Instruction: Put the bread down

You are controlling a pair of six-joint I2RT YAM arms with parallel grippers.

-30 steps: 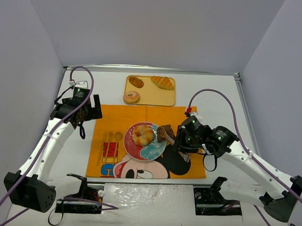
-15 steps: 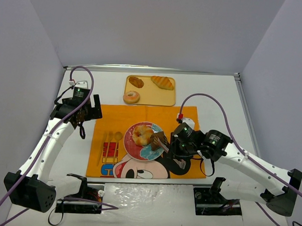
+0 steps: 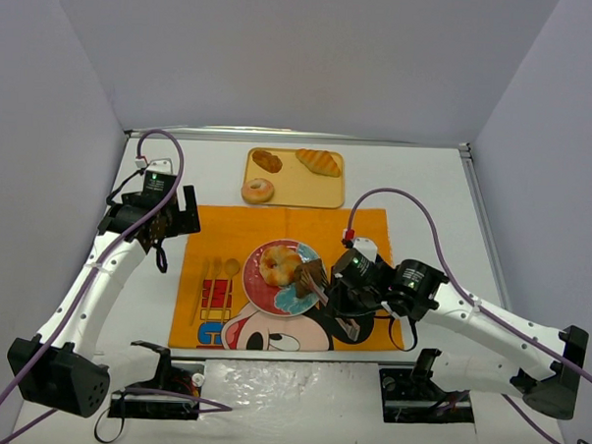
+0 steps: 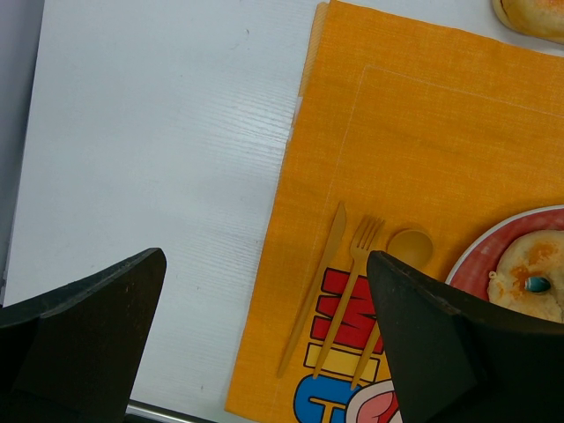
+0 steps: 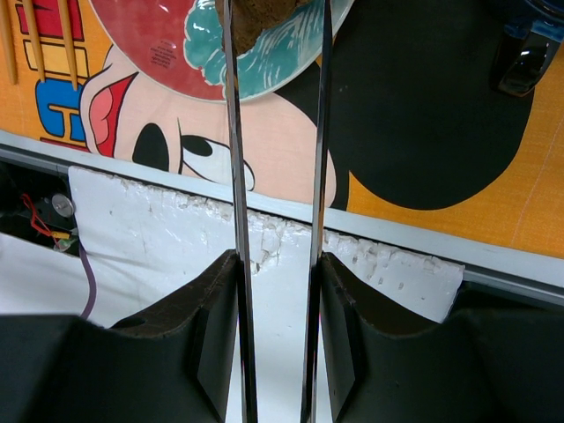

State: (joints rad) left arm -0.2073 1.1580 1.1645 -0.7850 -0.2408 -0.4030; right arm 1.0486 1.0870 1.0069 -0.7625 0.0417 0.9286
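My right gripper (image 3: 344,295) is shut on metal tongs (image 5: 231,132). The tongs pinch a dark brown piece of bread (image 3: 310,278) over the right edge of the red and teal plate (image 3: 257,291); the piece shows between the tong blades in the right wrist view (image 5: 264,16). A round glazed bun (image 3: 279,266) lies on the plate. My left gripper (image 3: 164,241) is open and empty above the table by the left edge of the orange placemat (image 4: 423,132); its dark fingers (image 4: 88,344) frame the left wrist view.
A tan tray (image 3: 327,194) at the back holds a small dark bun (image 3: 267,161), a croissant (image 3: 319,162) and a doughnut (image 3: 258,191). A yellow knife, fork and spoon (image 4: 352,291) lie on the placemat left of the plate. Walls close in on three sides.
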